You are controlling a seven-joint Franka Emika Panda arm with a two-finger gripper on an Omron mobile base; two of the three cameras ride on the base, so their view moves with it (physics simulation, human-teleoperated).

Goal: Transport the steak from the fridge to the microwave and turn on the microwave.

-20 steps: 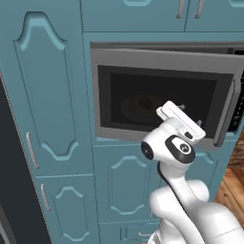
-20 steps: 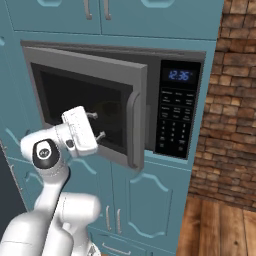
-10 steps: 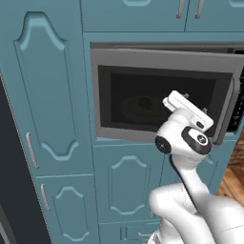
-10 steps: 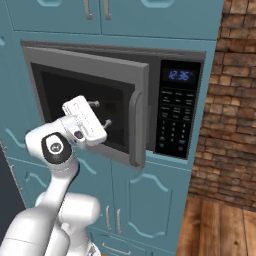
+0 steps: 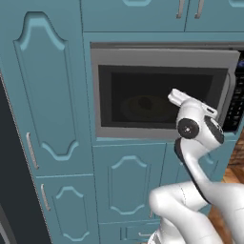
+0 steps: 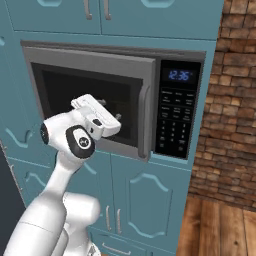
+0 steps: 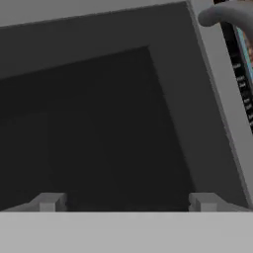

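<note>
The microwave (image 5: 162, 57) sits built into blue cabinets, and its door (image 6: 90, 65) is hinged on the left and stands slightly ajar. My gripper (image 6: 113, 111) is open and empty, right in front of the dark glass near the door's handle (image 6: 144, 117). In the hand view the gripper (image 7: 126, 202) faces the dark window, with the handle (image 7: 227, 15) at the upper right. Through the glass a faint round shape (image 5: 143, 107) shows; I cannot tell whether the steak is on it. The fridge's dark edge (image 5: 12, 190) runs down the far left.
The black keypad strip (image 6: 175, 120) with a blue clock lies right of the door. Blue cabinet doors (image 5: 47, 86) surround the microwave. A brick wall (image 6: 230, 100) and wooden floor (image 6: 220, 230) are on the right.
My arm has swung right across the microwave's front, and the door has swung further toward shut with it. The gripper stays open.
</note>
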